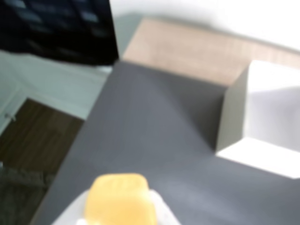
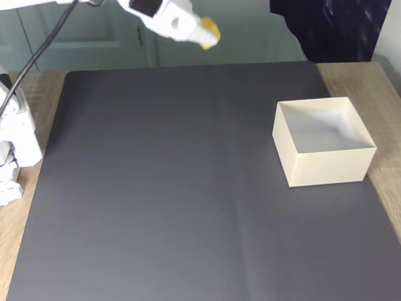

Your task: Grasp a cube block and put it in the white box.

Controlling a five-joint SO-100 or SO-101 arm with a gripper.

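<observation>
The small yellow cube block (image 2: 209,31) hangs high above the back of the dark mat, held at the tip of my white gripper (image 2: 202,32), which is shut on it. In the wrist view the cube block (image 1: 122,200) sits at the bottom edge between the white fingers (image 1: 161,208). The white box (image 2: 323,148) stands open-topped on the right side of the mat, well to the right of and below the gripper. In the wrist view the white box (image 1: 262,119) lies at the right edge, its inside empty as far as it shows.
A dark grey mat (image 2: 163,188) covers most of the wooden table (image 2: 369,81). The arm's white base (image 2: 12,150) stands at the left edge, with a black cable (image 2: 44,47) running up. Pale cabinet doors (image 2: 94,37) lie behind the table.
</observation>
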